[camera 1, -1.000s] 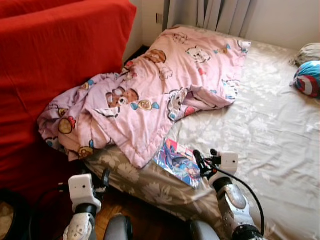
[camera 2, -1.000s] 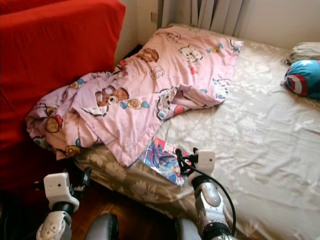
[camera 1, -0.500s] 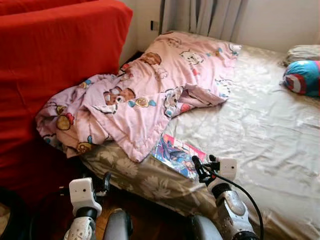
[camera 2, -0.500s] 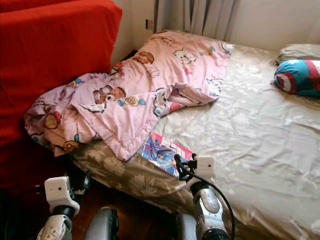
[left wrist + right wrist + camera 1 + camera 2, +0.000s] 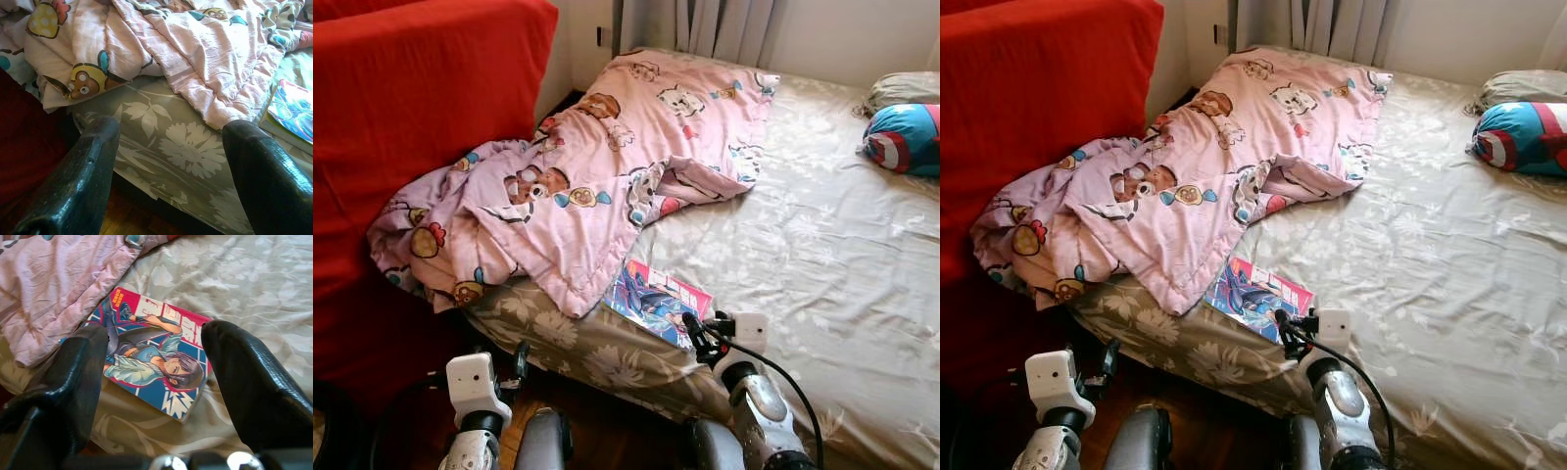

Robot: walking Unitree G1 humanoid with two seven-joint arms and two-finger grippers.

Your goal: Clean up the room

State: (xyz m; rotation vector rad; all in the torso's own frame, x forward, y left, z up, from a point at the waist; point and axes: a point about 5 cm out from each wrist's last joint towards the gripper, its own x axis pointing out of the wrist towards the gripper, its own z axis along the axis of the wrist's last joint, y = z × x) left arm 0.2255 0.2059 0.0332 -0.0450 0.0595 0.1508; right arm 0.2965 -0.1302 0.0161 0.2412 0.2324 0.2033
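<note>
A comic book point(image 5: 658, 300) lies flat near the front edge of the bed point(image 5: 842, 255), its upper corner just beside the hem of a rumpled pink cartoon-print quilt point(image 5: 597, 176). The right gripper point(image 5: 151, 362) hovers just above the book, fingers spread apart and empty. The left gripper point(image 5: 166, 161), also open, hangs low beside the bed's floral side, near a red sofa point(image 5: 401, 127). A blue-and-red cushion point(image 5: 904, 137) rests at the bed's far end.

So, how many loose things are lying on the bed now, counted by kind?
Quilt: 1, the pink cartoon quilt
Book: 1, the comic book near the right pincer
Cushion: 1, the blue and red cushion
Pillow: 1, the grey pillow
Total: 4
</note>
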